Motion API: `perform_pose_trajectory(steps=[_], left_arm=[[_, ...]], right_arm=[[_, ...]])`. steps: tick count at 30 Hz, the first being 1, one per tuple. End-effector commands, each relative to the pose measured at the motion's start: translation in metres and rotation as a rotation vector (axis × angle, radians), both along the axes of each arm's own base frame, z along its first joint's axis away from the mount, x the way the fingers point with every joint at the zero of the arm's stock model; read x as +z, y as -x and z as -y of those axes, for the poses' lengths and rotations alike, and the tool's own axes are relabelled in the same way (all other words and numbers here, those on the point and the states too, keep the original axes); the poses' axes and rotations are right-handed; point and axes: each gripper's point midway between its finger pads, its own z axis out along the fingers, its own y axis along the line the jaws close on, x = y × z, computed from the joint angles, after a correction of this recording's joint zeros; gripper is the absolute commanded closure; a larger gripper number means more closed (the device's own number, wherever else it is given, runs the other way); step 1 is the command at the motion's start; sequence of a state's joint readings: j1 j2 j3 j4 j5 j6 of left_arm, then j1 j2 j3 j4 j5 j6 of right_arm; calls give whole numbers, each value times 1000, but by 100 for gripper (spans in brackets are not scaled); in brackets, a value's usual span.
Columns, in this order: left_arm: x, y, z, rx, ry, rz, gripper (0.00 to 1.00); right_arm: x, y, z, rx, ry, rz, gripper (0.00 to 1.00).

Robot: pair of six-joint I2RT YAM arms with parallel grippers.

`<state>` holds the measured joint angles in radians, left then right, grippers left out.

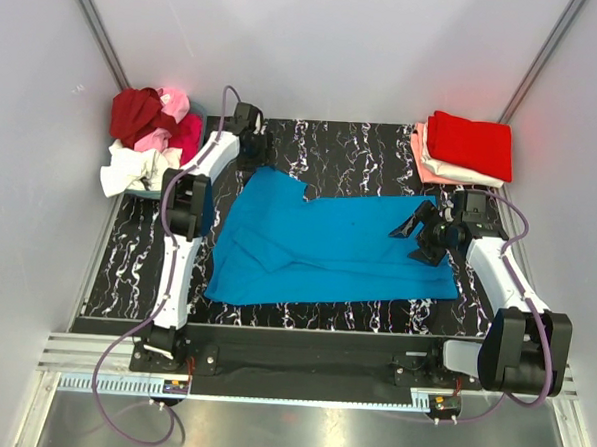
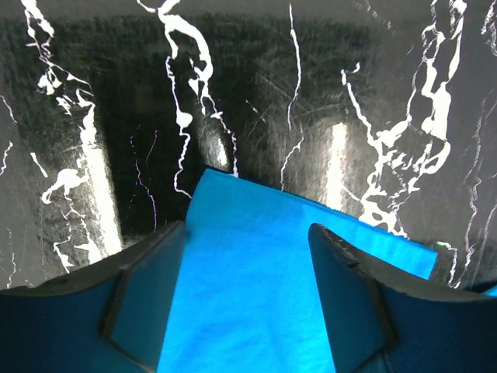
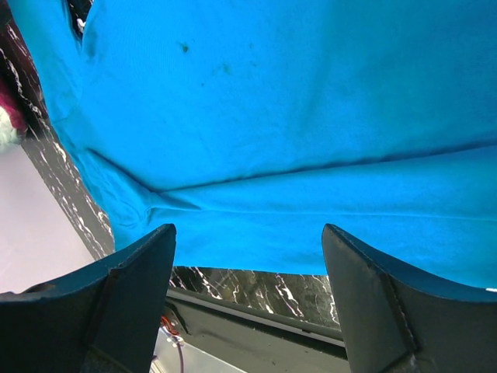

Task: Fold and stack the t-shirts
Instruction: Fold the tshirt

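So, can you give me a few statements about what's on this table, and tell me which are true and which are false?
1. The blue t-shirt lies spread out on the table. True.
2. The folded stack at the far right has a white shirt on top. False: a red t-shirt is on top.
3. A heap of unfolded shirts sits at the far left. True.
4. The right end effector is clamped shut. False: its fingers stand apart over the blue cloth.
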<state>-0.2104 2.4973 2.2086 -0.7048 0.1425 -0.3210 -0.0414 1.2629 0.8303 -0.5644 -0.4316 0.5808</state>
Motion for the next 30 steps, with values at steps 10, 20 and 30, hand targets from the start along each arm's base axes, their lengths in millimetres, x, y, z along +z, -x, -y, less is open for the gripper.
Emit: perform_pose_trajectory(steps=[10,20,30], left_arm=[[-26,33,16,-88,16,-104,51],[19,33,13,-45,-5,-39,100],[111,96,-10,-28,-106,38,100]], right_arm=[[10,-4,-5,13,-22,40,16],[15,-39,20,-88,97,55,17],[9,-127,97,-299,422,-13,22]])
